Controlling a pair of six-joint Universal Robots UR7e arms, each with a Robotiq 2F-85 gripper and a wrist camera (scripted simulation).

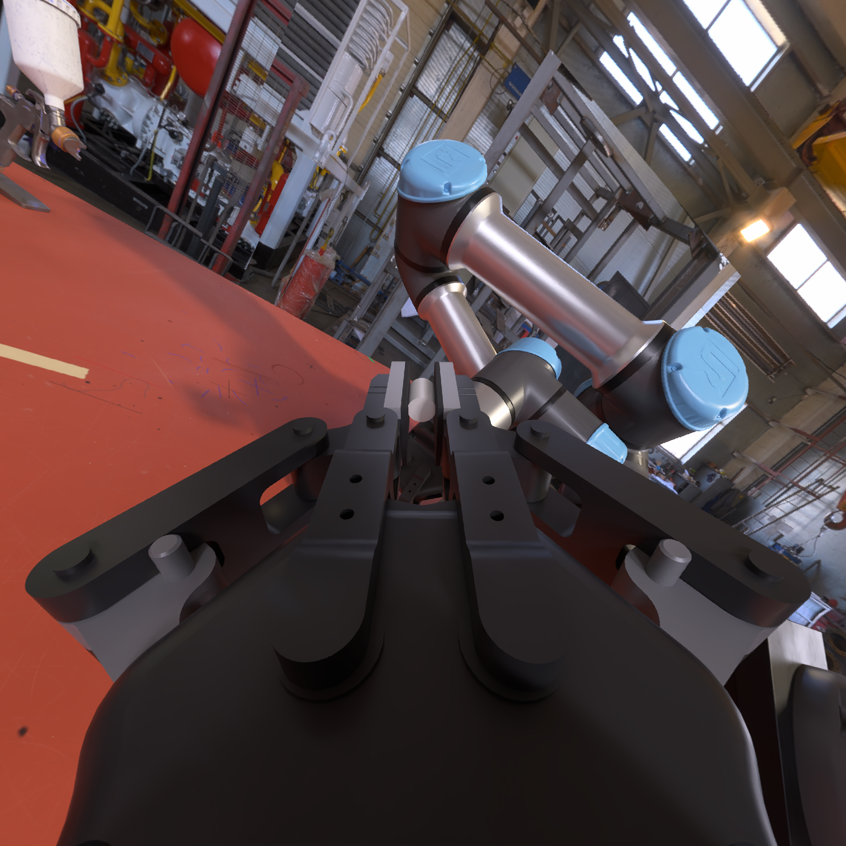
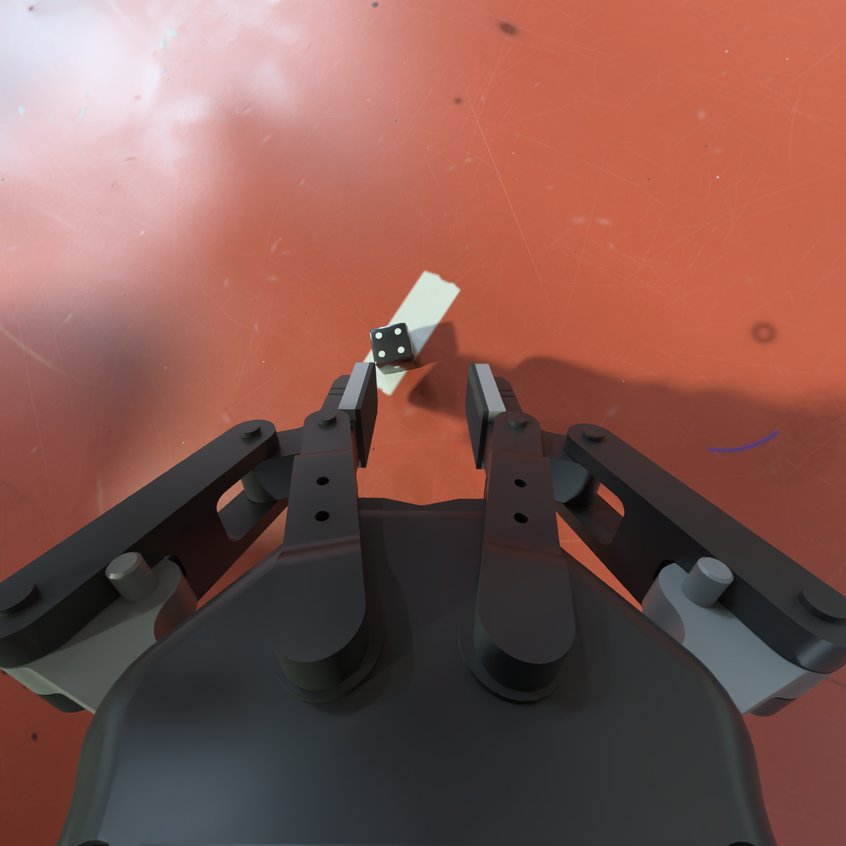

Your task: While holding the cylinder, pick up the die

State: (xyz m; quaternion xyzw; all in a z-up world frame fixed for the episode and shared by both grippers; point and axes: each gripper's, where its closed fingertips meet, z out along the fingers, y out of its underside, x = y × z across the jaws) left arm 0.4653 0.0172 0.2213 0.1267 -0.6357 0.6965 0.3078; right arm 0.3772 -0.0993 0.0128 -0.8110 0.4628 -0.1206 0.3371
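In the left wrist view my left gripper (image 1: 421, 389) is shut on a small light grey cylinder (image 1: 421, 403), held between the pads above the red table (image 1: 137, 320). In the right wrist view a black die (image 2: 393, 347) with white pips lies on the red table (image 2: 595, 183), on top of a strip of pale tape (image 2: 423, 311). My right gripper (image 2: 421, 380) is open and empty above the table. The die lies just beyond the left fingertip (image 2: 364, 384), left of the gap's middle, not between the pads.
The other arm (image 1: 549, 293), silver with blue caps, reaches across beyond the held cylinder in the left wrist view. A white spray gun (image 1: 41, 82) on a stand is at the table's far left. A tape strip (image 1: 46, 361) lies on the table.
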